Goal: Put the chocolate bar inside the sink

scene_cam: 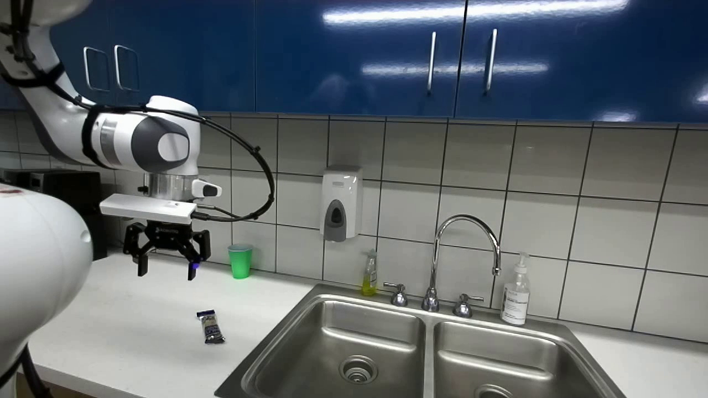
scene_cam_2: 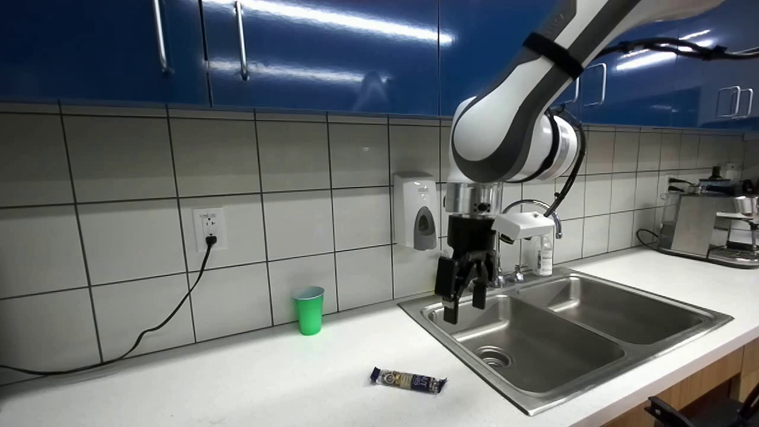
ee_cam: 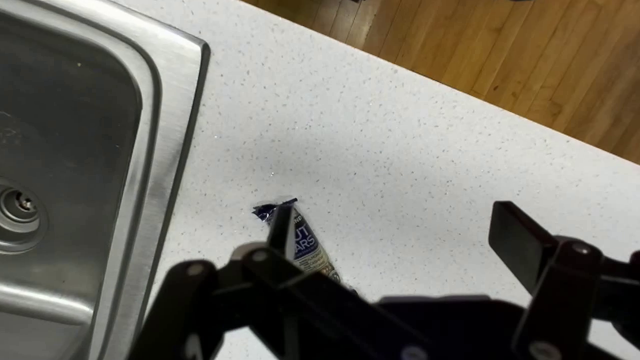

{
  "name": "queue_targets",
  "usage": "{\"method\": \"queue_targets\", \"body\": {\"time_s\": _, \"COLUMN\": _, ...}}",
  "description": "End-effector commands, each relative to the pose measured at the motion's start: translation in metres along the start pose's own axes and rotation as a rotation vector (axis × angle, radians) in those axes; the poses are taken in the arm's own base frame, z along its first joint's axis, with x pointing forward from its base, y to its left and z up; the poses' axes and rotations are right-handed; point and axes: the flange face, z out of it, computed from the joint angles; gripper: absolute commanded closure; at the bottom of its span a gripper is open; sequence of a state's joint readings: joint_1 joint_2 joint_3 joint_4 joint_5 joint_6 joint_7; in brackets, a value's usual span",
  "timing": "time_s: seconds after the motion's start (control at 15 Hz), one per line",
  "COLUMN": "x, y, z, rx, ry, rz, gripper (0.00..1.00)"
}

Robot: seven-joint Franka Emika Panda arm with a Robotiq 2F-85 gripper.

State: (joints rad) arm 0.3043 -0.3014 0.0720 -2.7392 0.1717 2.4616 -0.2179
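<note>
The chocolate bar, a small wrapped bar with dark blue ends, lies flat on the white counter beside the sink in both exterior views [scene_cam: 211, 327] [scene_cam_2: 409, 381]. The stainless double-basin sink shows its basins in both exterior views [scene_cam: 359, 340] [scene_cam_2: 551, 350]. My gripper [scene_cam: 167, 269] is open and empty, fingers pointing down, well above the counter; it also shows in an exterior view [scene_cam_2: 465, 305]. In the wrist view, the bar [ee_cam: 306, 242] is partly hidden behind the left finger of the gripper [ee_cam: 397, 235]. The sink [ee_cam: 65, 125] is at the left there.
A green cup [scene_cam: 240, 261] stands near the tiled wall. A chrome faucet [scene_cam: 434, 265], a yellow soap bottle [scene_cam: 369, 273] and a pump bottle [scene_cam: 516, 296] stand behind the basins. A soap dispenser [scene_cam: 341, 203] hangs on the wall below blue cabinets [scene_cam: 354, 55].
</note>
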Motion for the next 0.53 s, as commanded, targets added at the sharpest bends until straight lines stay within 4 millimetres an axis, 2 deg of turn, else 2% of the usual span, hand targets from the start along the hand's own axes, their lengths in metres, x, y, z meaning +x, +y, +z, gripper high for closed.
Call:
{"method": "queue_targets", "body": {"time_s": 0.0, "x": 0.025, "y": 0.003, "z": 0.025, "rx": 0.005, "ry": 0.01, "rz": -0.011, "gripper": 0.0}}
{"method": "queue_targets", "body": {"time_s": 0.47, "x": 0.065, "y": 0.004, "z": 0.063, "rx": 0.0, "ry": 0.022, "rz": -0.018, "gripper": 0.0}}
